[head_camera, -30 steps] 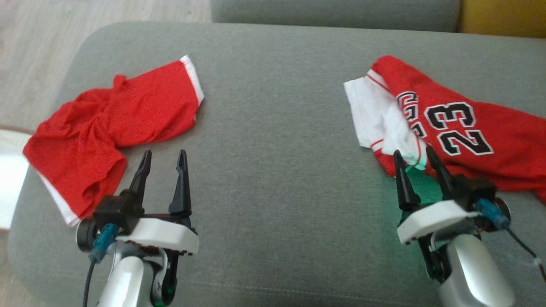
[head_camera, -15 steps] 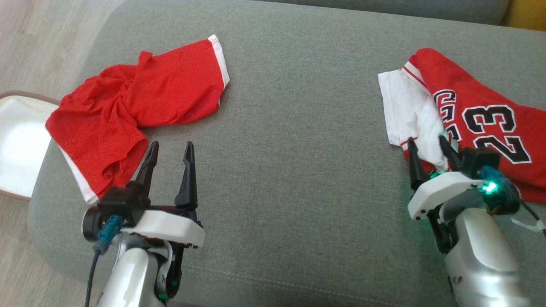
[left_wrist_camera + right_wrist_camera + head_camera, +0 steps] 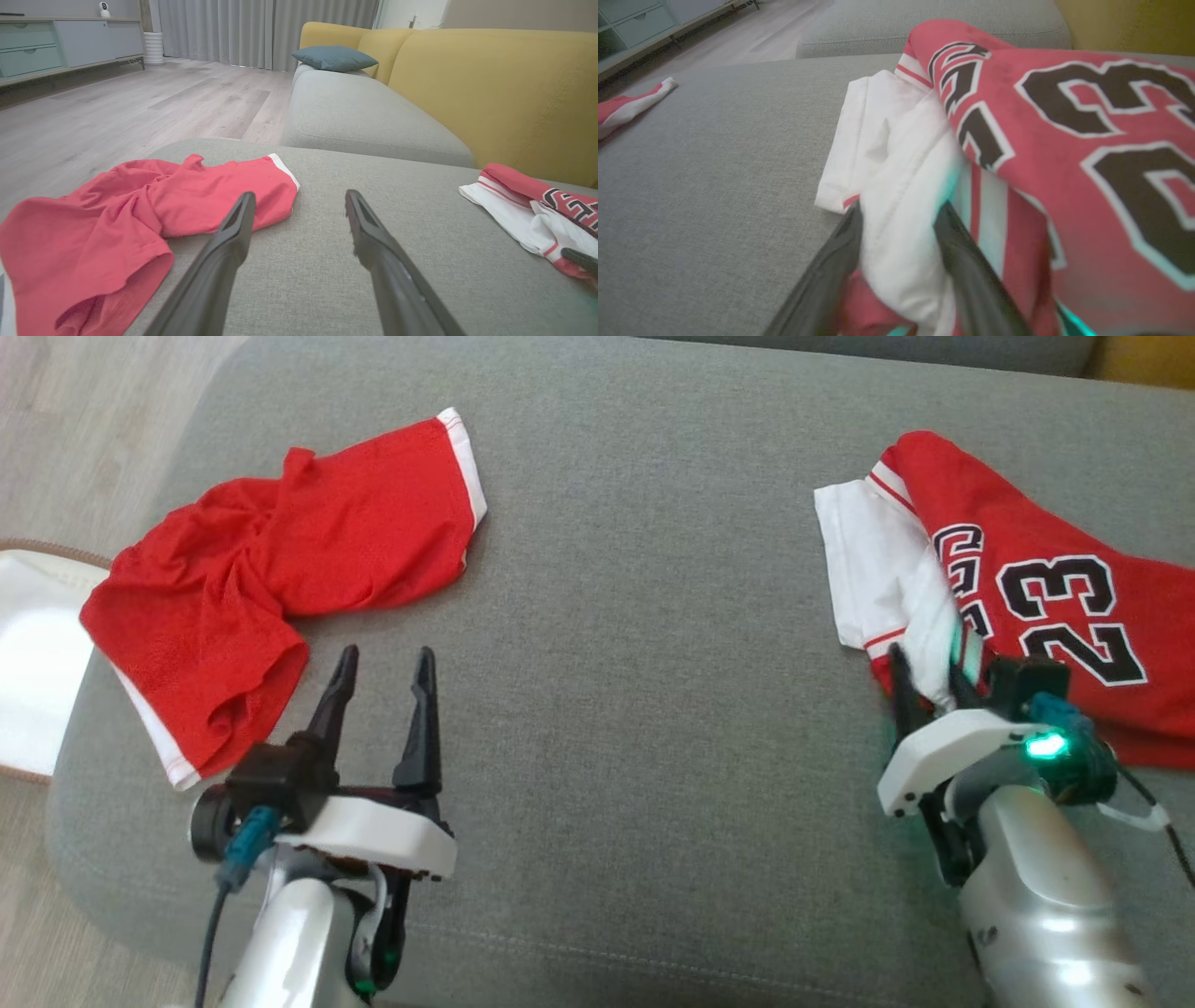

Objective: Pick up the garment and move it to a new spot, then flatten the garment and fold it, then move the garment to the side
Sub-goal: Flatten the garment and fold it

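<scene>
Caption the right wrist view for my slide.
Right gripper straddles a white fold of the red 23 jersey on the grey cushion.

On the sofa seat [image 3: 644, 616], the shorts [image 3: 271, 579] lie left of the left gripper's [image 3: 387, 655] jaws; the jersey [image 3: 1036, 588] lies beyond the right gripper's [image 3: 926, 663] jaws, one fold between them.

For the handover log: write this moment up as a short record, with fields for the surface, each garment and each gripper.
surface: grey sofa cushion
robot's left: red shorts, crumpled, white trim
robot's right: red jersey numbered 23, bunched, white part showing
left gripper: open, empty, beside the shorts
right gripper: fingers either side of a white fold of the jersey; firm grip not clear
</scene>
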### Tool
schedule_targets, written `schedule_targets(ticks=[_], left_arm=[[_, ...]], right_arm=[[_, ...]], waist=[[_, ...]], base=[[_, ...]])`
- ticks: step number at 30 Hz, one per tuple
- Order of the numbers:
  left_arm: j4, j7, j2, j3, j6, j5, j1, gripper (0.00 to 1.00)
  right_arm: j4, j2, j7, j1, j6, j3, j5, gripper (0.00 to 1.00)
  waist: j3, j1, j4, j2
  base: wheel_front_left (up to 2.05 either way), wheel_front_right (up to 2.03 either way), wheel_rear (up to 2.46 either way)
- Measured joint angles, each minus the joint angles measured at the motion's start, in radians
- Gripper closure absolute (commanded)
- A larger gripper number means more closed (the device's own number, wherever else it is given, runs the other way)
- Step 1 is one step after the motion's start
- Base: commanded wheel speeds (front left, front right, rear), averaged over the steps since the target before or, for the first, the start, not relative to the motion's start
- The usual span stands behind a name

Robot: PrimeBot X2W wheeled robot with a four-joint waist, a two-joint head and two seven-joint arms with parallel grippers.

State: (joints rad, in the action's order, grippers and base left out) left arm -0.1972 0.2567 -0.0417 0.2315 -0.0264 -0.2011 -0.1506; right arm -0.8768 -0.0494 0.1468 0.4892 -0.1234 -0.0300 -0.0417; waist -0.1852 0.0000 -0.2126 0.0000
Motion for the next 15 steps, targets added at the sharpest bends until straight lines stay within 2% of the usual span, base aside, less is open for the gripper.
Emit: schedule_targets(ticks=[4,7,11,15], left_arm=[[-0.001,0.0,0.0,0.014,0.0,0.0,-0.002,0.0],[-0.002,0.0,0.0,0.013,0.0,0.0,-0.002,0.0],[-0.007,0.0,0.0,0.011,0.0,0.0,-0.001,0.0],[-0.008,0.0,0.0,0.01,-0.001,0.0,0.002,0.0]], right_arm=[[0.003,-0.003,0.056,0.001,0.0,0.08,-0.051,1.0],[0.048,-0.003,0.085,0.003,0.0,0.148,-0.106,1.0],[0.147,-0.005,0.1,0.002,0.0,0.244,-0.161,1.0],[0.273,-0.005,0.101,-0.01,0.0,0.302,-0.169,1.0]], waist=[[0.008,0.0,0.007,0.0],[0.019,0.0,0.013,0.0],[0.038,0.0,0.019,0.0],[0.06,0.0,0.023,0.0]], base=[[0.0,0.0,0.0],[0.0,0.0,0.0],[0.0,0.0,0.0],[0.0,0.0,0.0]])
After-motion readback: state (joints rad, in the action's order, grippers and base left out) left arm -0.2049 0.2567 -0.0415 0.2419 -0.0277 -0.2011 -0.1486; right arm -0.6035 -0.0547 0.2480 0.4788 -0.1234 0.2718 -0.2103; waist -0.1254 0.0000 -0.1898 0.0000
